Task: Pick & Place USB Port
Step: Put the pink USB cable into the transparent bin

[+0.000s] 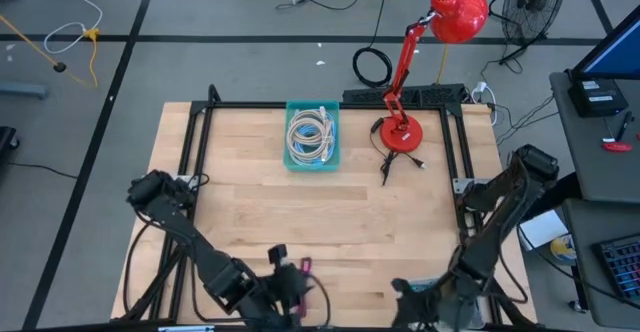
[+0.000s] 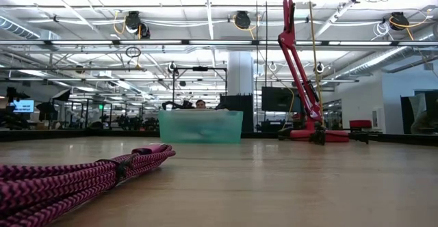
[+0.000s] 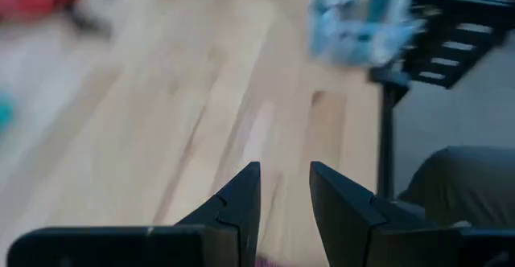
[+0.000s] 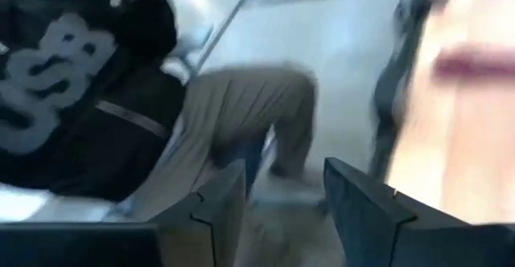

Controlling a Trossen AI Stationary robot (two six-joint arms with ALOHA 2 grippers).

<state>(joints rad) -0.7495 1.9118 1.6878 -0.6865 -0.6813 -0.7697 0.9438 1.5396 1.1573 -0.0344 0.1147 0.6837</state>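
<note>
Presently, table (image 1: 260, 222): bare wood; teal bin (image 1: 312, 136) far ahead of tools.
Left tool (image 3: 285, 199): narrow gap, empty.
Right tool (image 4: 283, 199): parted, empty.
Room: open workshop.

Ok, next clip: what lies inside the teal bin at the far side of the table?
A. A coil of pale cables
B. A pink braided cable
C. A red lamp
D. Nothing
A: the high view shows the teal bin holding coiled pale cables, while the red lamp stands beside it and the pink braided cable lies near the front edge.
</note>
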